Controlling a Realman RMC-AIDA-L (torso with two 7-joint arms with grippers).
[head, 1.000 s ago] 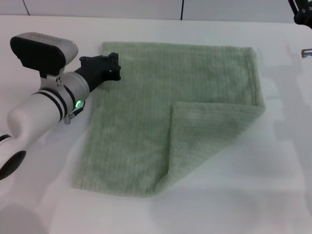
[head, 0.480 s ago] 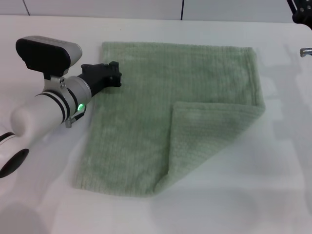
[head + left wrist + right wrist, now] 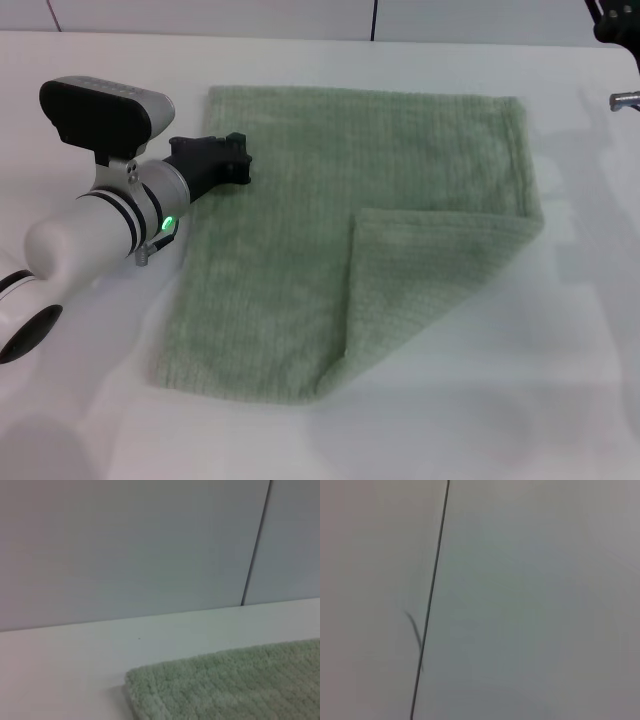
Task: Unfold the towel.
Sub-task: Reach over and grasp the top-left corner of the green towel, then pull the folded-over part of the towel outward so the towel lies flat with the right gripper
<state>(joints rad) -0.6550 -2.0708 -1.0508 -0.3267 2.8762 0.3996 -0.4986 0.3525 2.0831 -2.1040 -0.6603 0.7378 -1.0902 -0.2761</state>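
Head view: a pale green towel (image 3: 350, 240) is seen lying flat on a white table (image 3: 560, 380); its near right corner is folded over onto the cloth, forming a triangular flap whose edge runs from the towel's middle down toward the near edge; the part under the flap is hidden. The towel is roughly square, with its sides running nearly parallel to the table's far edge, and it is skewed slightly toward the near left. The left gripper (image 3: 232, 160) is set low over the towel's left edge near the far left corner, pointing right; its dark fingers blur together, so how the jaws stand cannot be told, nor whether cloth is touched. Of the right gripper (image 3: 620, 20) only a dark fragment is shown at the far right corner, cut off by the frame; its jaws cannot be made out. In the left wrist view, the towel's far left corner is seen before a grey panelled wall (image 3: 125, 550). In the right wrist view, only what appears to be wall panels and a seam are shown.
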